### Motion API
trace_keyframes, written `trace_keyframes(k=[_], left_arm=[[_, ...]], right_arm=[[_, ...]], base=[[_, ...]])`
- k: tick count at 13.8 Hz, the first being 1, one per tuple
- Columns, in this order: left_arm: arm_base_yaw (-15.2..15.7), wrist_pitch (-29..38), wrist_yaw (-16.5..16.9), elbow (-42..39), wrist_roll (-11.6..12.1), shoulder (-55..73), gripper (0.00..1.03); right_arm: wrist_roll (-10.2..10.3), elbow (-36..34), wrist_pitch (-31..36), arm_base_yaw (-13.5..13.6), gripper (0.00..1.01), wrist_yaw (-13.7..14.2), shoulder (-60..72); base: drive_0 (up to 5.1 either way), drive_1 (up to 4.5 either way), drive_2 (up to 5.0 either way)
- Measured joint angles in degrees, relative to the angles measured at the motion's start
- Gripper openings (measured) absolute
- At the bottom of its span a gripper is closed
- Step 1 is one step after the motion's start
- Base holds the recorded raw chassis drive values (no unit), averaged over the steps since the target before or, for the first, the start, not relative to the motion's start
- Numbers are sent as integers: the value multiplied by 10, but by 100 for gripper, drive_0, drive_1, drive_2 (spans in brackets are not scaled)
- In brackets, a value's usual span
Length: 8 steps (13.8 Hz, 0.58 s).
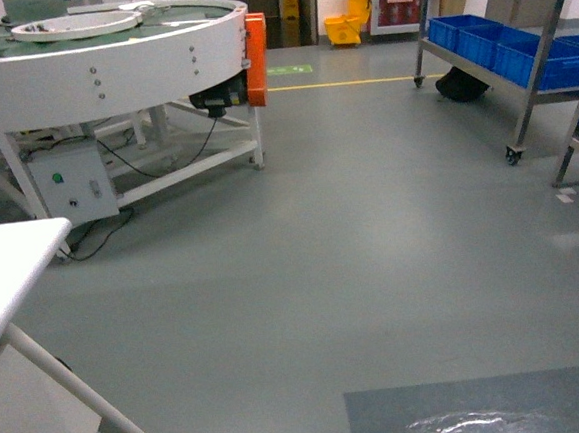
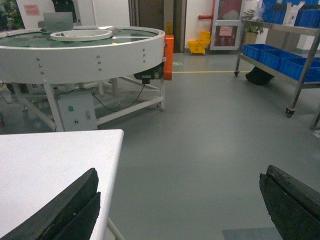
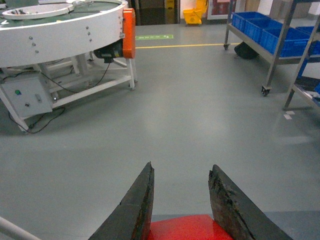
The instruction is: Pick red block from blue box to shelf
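Grey workshop floor (image 1: pixel 374 270) fills most of the head view, with a round white conveyor (image 1: pixel 106 50) at the upper left and a corner of the white table (image 1: pixel 3 269) at the near left. Far on the right stands the shelf (image 1: pixel 527 47), a steel rack on castors whose lower tier carries dark blue crates (image 1: pixel 497 45). Blue boxes show on the rack in every view.

In the right wrist view, the right pincer (image 3: pixel 181 200) has its fingers drawn narrow, and the red block (image 3: pixel 182 229) sits between them at the bottom edge, apparently gripped. The left pincer (image 2: pixel 180 205) stands wide with nothing between its fingers, hovering over the table's edge.

By this evidence the block is already out of its box, and the step in hand is carrying it to the shelf, which lies well apart across open floor. To do it well, the grip ought to be kept firm while the base rolls, the arm held level and tucked. The approach should bring the rack square ahead, steering wide of the conveyor legs, and a bare stretch of tier beside the crates looks the sensible landing place, with the release only once the block rests on metal.
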Motion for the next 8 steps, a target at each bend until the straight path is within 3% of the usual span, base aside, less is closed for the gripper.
trace_keyframes(k=[8], left_arm=[[0, 2, 0, 0, 0, 0, 98]], right_arm=[[0, 0, 0, 0, 28, 0, 1]], base=[[3, 430, -425]])
